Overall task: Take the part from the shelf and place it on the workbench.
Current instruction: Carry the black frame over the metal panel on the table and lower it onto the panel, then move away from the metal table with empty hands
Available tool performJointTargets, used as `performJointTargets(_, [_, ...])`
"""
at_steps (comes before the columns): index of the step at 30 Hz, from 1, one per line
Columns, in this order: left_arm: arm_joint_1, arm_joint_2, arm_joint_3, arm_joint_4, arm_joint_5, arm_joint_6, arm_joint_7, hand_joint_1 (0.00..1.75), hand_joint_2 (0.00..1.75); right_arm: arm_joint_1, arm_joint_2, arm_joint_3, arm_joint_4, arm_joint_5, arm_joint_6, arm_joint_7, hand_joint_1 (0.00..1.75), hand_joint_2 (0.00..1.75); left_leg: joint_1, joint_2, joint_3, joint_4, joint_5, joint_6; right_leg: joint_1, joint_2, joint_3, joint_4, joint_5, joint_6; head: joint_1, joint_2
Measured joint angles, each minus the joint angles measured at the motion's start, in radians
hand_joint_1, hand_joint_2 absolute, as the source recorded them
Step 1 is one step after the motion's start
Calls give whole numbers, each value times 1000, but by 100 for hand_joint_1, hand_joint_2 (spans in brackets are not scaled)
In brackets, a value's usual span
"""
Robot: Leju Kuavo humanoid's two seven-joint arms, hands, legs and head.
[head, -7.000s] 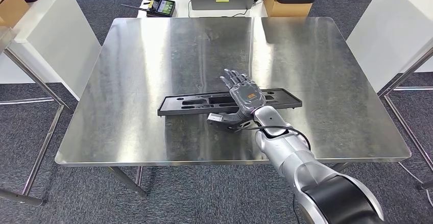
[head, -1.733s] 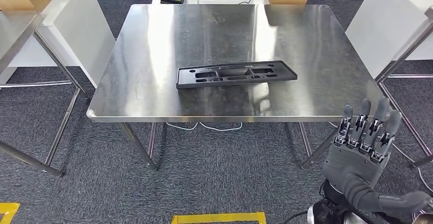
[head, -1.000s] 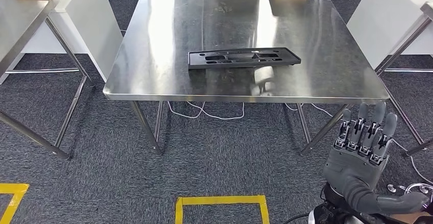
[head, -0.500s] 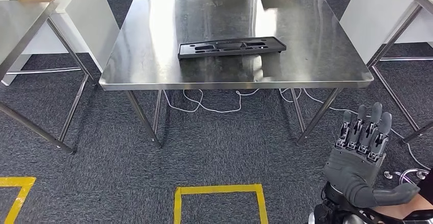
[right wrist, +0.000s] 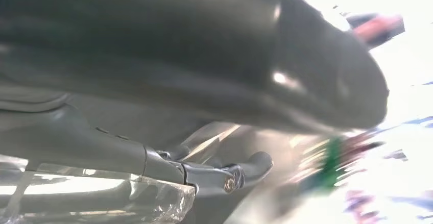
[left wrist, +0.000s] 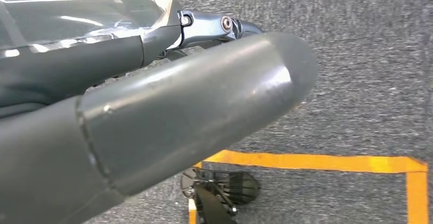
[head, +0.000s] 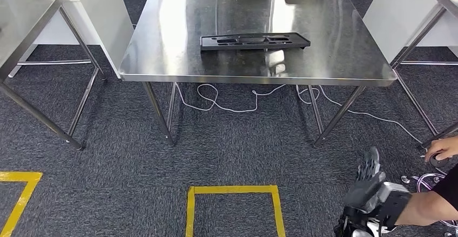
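— On the tabletop (head: 162, 42), towards its near side, your black plastic part (head: 255, 41) lies flat.
— It looks light and stiff; grip a long edge. Right hand (head: 368, 184) empty, fingers apart; left hand's (left wrist: 153, 117) fingers I cannot tell.

Person's arm (head: 432, 207) beside right hand (head: 369, 180)

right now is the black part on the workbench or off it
On it: the black part lies flat on the steel workbench, with no hand touching it.
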Motion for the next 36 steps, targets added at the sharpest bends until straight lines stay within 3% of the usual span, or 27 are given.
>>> performJointTargets(1, [0,0,-3,0,3,0,0,0,0,-22,-17,-16,112,60,-52,4,0,0,1,0,-11,1,8,-3,-4,0,26,-24,17,12,1,0])
performJointTargets(2, [0,0,-6,0,6,0,-1,0,0,-47,-35,-27,227,122,-111,13,0,0,2,-1,-20,2,16,-8,-8,0,69,-83,39,24,1,0])
performJointTargets(4, [-3,0,-8,0,14,1,-4,0,0,-92,-63,-29,439,254,-237,65,0,0,1,-1,-37,7,30,-21,-8,2,162,-221,60,33,2,0])
performJointTargets(6, [-5,0,-9,0,18,2,-7,0,0,-115,-78,-18,608,359,-315,144,0,0,-3,-3,-45,11,42,-34,-1,6,191,-284,55,23,1,0])
performJointTargets(8, [-3,0,-10,0,19,2,-10,0,0,-121,-83,-8,736,403,-329,217,0,0,0,-6,-50,15,47,-44,-5,4,175,-284,62,8,-2,0])
performJointTargets(10, [-1,0,-14,0,18,2,-11,0,0,-122,-85,-3,832,410,-316,271,0,0,5,-7,-68,59,-6,-52,-12,0,167,-283,75,-14,-4,0])
performJointTargets(12, [-1,0,-22,0,18,2,-11,0,0,-122,-85,0,904,409,-296,313,0,0,7,-7,-105,177,-108,-58,-8,-3,153,-282,92,-33,-6,0])
performJointTargets(13, [-1,0,-26,0,17,2,-11,0,0,-120,-86,0,936,407,-286,339,0,0,7,-8,-121,243,-147,-59,-4,-3,142,-281,100,-38,-6,0])
performJointTargets(14, [-1,1,-29,0,16,2,-10,0,0,-117,-87,0,964,407,-277,370,0,0,7,-8,-126,290,-165,-59,0,-4,132,-279,106,-39,-6,0])
performJointTargets(15, [-1,1,-32,0,15,2,-9,0,0,-111,-88,0,991,406,-268,410,0,0,7,-8,-114,303,-162,-58,2,-4,123,-277,112,-40,-6,0])
performJointTargets(16, [-1,1,-34,0,12,2,-7,0,0,-104,-89,0,1014,410,-261,453,0,0,7,-8,-82,277,-144,-56,4,-4,115,-274,116,-38,-6,0])
performJointTargets(19, [-6,2,-44,0,7,2,-1,0,0,-82,-88,5,1065,439,-250,561,0,0,4,-12,63,77,-96,-40,9,-3,100,-266,127,-27,-6,0])
performJointTargets(20, [-8,2,-48,0,7,2,0,0,0,-78,-87,7,1077,449,-248,582,0,0,1,-13,89,33,-95,-36,11,-3,96,-265,131,-21,-5,0])
performJointTargets(23, [-11,2,-55,0,2,2,3,0,0,-73,-84,11,1101,451,-247,610,0,0,-5,-10,91,4,-87,-22,11,-2,87,-261,144,-1,-5,0])
performJointTargets(24, [-11,2,-57,0,1,2,5,0,0,-71,-83,11,1106,446,-247,612,0,0,-4,-8,85,0,-78,-15,11,0,79,-250,134,3,-4,0])
performJointTargets(26, [-12,2,-61,0,-1,2,7,0,0,-69,-82,11,1115,438,-246,610,0,0,-2,-2,69,-9,-58,0,11,2,46,-174,71,-4,1,0])
performJointTargets(28, [-12,2,-66,0,-1,3,9,0,0,-68,-81,11,1121,432,-243,596,0,0,-4,1,47,-9,-42,5,7,3,6,-47,-4,-11,6,0])
performJointTargets(29, [-11,2,-68,0,-1,4,9,0,0,-67,-81,10,1123,430,-240,586,0,0,-5,3,35,-9,-34,5,5,3,-3,1,-20,-6,6,0])
performJointTargets(30, [-11,2,-71,0,-1,4,9,0,0,-67,-81,10,1124,429,-238,576,0,0,-5,5,23,-8,-25,3,3,3,5,18,-17,3,7,0])
performJointTargets(31, [-10,2,-73,0,-1,5,10,0,0,-66,-82,10,1125,428,-236,568,0,0,-4,5,13,-7,-17,0,1,3,33,-6,2,15,7,0])
performJointTargets(33, [-10,2,-76,0,-1,6,10,0,0,-67,-83,10,1126,429,-234,558,0,0,-5,6,-4,-1,-4,-9,-2,3,135,-146,41,29,8,0])
performJointTargets(35, [-10,2,-78,0,2,9,10,0,0,-68,-83,10,1127,436,-232,547,0,0,-7,6,-13,5,9,-21,4,6,213,-273,44,22,7,0])
performJointTargets(36, [-10,2,-78,0,4,11,9,0,0,-68,-83,10,1127,442,-229,541,0,0,-9,6,-17,7,15,-26,8,7,225,-300,39,17,6,0])
